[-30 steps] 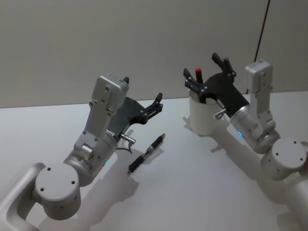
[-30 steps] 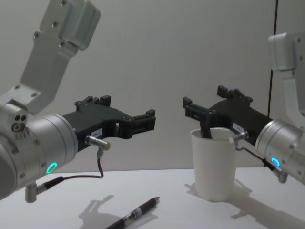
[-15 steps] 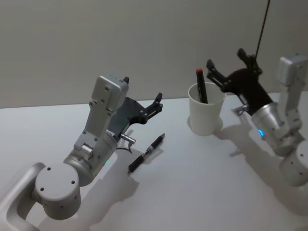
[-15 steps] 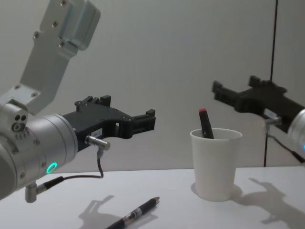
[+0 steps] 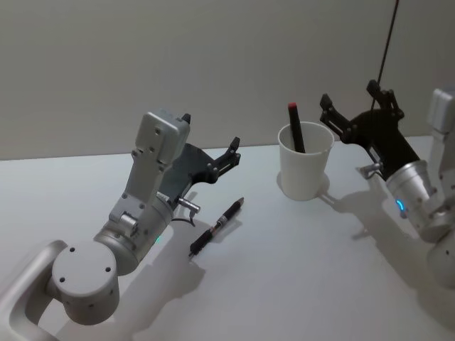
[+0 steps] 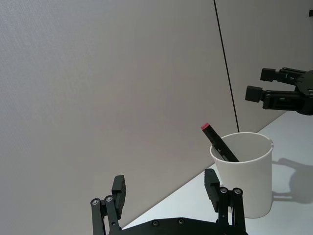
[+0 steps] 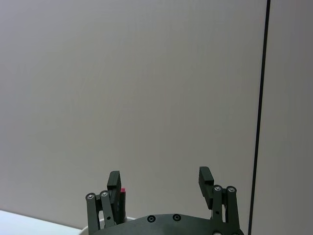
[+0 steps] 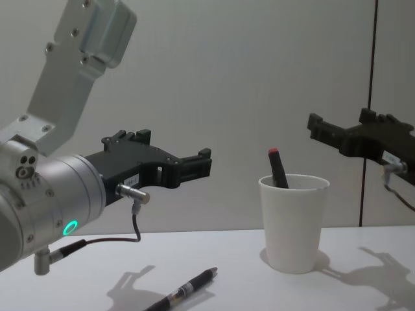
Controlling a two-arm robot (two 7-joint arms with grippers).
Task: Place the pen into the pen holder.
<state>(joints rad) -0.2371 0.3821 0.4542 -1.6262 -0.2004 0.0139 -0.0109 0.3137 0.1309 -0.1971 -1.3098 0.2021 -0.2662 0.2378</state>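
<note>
While the red-capped pen (image 5: 295, 129) stands tilted inside the white paper cup (image 5: 306, 167), its cap clear of the rim, a second black pen (image 5: 217, 226) lies flat on the desk (image 5: 298, 270), apart to the cup's left. The right end effector (image 5: 348, 94) hangs released, fingers spread and empty, in the air just right of the cup and above its rim. The left end effector (image 5: 232, 153) hovers likewise released and empty above the desk, near the lying pen but not touching it.
</note>
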